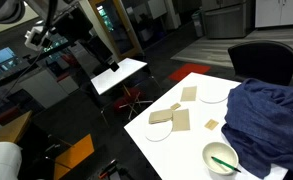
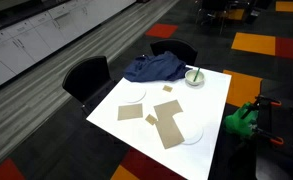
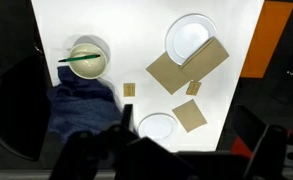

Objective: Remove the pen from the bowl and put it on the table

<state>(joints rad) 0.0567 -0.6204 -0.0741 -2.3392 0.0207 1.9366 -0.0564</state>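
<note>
The white bowl [image 3: 86, 58] stands near a corner of the white table [image 3: 136, 40], with the green pen [image 3: 82, 61] lying across it. The bowl also shows in both exterior views [image 1: 221, 158] [image 2: 194, 76], and the pen shows in an exterior view [image 1: 224, 163]. My gripper [image 3: 186, 152] is high above the table, its dark fingers wide apart with nothing between them. It is far from the bowl. The arm [image 1: 56, 30] shows up and away from the table.
A dark blue cloth [image 3: 81, 108] lies right beside the bowl. Two flat white plates [image 3: 191, 35] [image 3: 158, 126] and several tan squares [image 3: 191, 62] [image 3: 190, 113] lie on the table. A black chair [image 1: 264, 60] stands at the far edge. A smaller white table [image 1: 119, 74] stands beyond.
</note>
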